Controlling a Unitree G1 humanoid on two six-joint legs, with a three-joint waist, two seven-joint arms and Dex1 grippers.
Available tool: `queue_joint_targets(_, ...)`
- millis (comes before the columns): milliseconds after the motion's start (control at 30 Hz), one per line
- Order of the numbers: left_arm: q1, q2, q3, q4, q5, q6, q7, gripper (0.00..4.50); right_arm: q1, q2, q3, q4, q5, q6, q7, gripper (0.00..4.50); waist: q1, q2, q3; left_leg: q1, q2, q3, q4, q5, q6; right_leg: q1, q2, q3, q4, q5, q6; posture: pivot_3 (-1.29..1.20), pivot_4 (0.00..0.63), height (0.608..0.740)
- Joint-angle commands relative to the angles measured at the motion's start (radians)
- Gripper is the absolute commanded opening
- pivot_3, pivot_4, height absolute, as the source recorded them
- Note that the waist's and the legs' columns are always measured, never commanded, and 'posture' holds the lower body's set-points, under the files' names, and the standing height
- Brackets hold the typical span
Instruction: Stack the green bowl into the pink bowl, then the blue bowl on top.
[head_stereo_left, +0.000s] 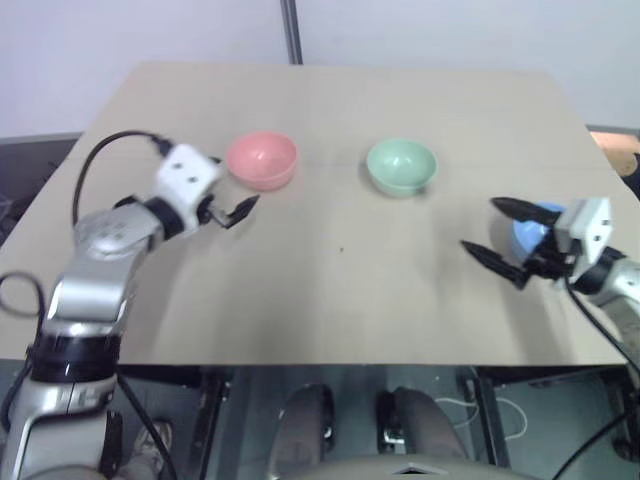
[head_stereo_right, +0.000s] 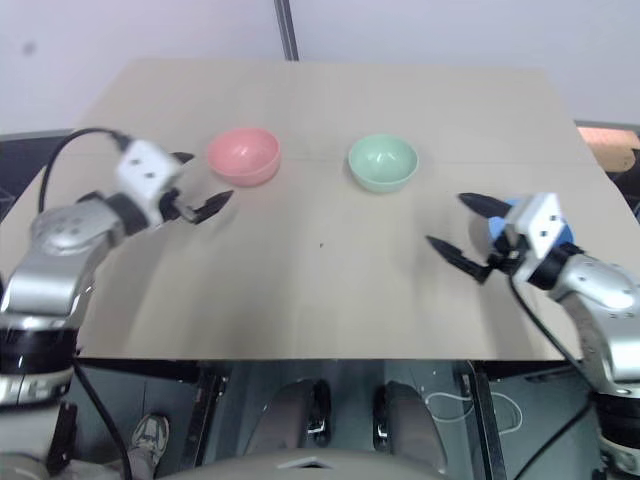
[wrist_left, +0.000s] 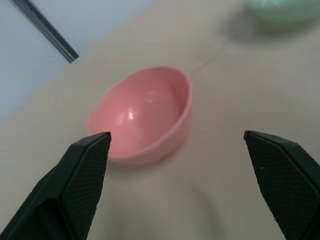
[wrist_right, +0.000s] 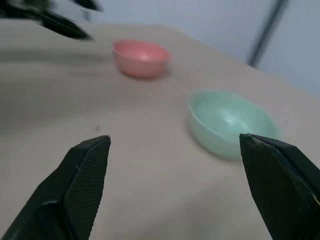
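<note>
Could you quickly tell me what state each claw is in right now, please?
Left claw: open, holding nothing, beside the pink bowl.
Right claw: open, holding nothing.

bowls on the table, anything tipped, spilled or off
Nothing stands out. The pink bowl and green bowl sit upright and apart on the table; the blue bowl is partly hidden behind the open right gripper. No spills.

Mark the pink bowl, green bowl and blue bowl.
pink bowl (head_stereo_left: 262, 157), left eye view, inner hollow.
green bowl (head_stereo_left: 400, 164), left eye view, inner hollow.
blue bowl (head_stereo_left: 528, 235), left eye view, visible side behind right gripper.
</note>
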Motion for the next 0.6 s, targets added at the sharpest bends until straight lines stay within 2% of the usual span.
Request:
queue_joint_targets(33,-0.146,-0.038,-0.123,0.146,0.143,0.024,-0.009,4.5,-0.064,0.026,0.056,0.01,-0.035,-0.046,0.015,4.46,0.001,0.0,0.0,-0.001,0.0,0.0,0.0,0.001,-0.002,-0.001,0.0,0.0,0.0,0.0,0.0,0.0,0.15,0.74)
queue_joint_targets(200,-0.322,-0.149,-0.275,0.413,0.284,-0.004,-0.032,4.5,-0.121,0.051,0.103,0.057,-0.105,-0.076,0.001,4.46,0.001,0.0,0.0,-0.002,-0.001,0.002,0.002,0.0,0.0,-0.001,-0.001,0.001,-0.001,0.002,-0.003,0.0,0.15,0.74)
queue_joint_targets(233,-0.347,-0.179,-0.288,0.456,0.294,0.0,-0.035,3.98,-0.125,0.053,0.104,0.066,-0.116,-0.079,-0.005,4.5,0.001,0.0,0.0,-0.003,-0.001,0.002,0.002,0.0,0.0,-0.002,0.0,0.001,-0.001,0.002,-0.003,0.0,0.15,0.74)
queue_joint_targets(300,-0.38,-0.213,-0.306,0.518,0.314,-0.015,-0.046,3.24,-0.126,0.051,0.1,0.083,-0.136,-0.089,-0.01,4.5,0.0,-0.001,0.001,-0.004,-0.001,0.002,0.002,0.0,0.0,-0.003,-0.001,0.001,-0.001,0.002,-0.003,0.0,0.15,0.74)
queue_joint_targets(367,-0.41,-0.237,-0.31,0.577,0.327,-0.038,-0.043,2.06,-0.115,0.048,0.087,0.086,-0.148,-0.098,-0.016,4.5,-0.002,-0.001,0.001,-0.004,-0.001,0.002,0.002,0.0,0.0,-0.004,-0.001,0.001,-0.001,0.002,-0.003,0.0,0.15,0.74)
queue_joint_targets(400,-0.427,-0.25,-0.309,0.607,0.329,-0.053,-0.04,1.9,-0.102,0.046,0.075,0.077,-0.15,-0.097,-0.025,4.5,-0.004,-0.001,0.001,-0.004,0.0,0.002,0.002,0.0,0.0,-0.004,-0.001,0.002,0.0,0.002,-0.003,0.0,0.15,0.74)
queue_joint_targets(433,-0.44,-0.26,-0.307,0.632,0.332,-0.066,-0.039,1.2,-0.094,0.045,0.067,0.071,-0.151,-0.095,-0.031,4.5,-0.003,-0.001,0.001,-0.004,0.0,0.003,0.002,0.0,0.0,-0.004,-0.001,0.002,0.0,0.002,-0.003,0.0,0.15,0.74)
queue_joint_targets(500,-0.454,-0.278,-0.29,0.648,0.31,-0.095,-0.069,0.36,-0.071,0.048,0.051,0.052,-0.147,-0.088,-0.048,4.5,-0.002,-0.001,0.001,-0.004,0.0,0.003,0.003,0.0,0.0,-0.004,-0.001,0.002,0.001,0.001,-0.003,0.0,0.15,0.74)
queue_joint_targets(533,-0.454,-0.283,-0.277,0.638,0.291,-0.1,-0.092,0.02,-0.06,0.048,0.047,0.045,-0.148,-0.087,-0.054,4.5,-0.002,-0.001,0.001,-0.004,0.0,0.003,0.003,0.0,0.0,-0.004,-0.001,0.002,0.002,0.001,-0.003,0.0,0.15,0.74)
queue_joint_targets(600,-0.425,-0.278,-0.251,0.541,0.208,-0.09,-0.229,0.02,-0.025,0.04,0.036,0.018,-0.152,-0.091,-0.066,4.5,-0.002,-0.001,0.001,-0.004,0.0,0.003,0.003,0.0,0.0,-0.004,-0.001,0.002,0.002,0.002,-0.003,0.0,0.15,0.74)
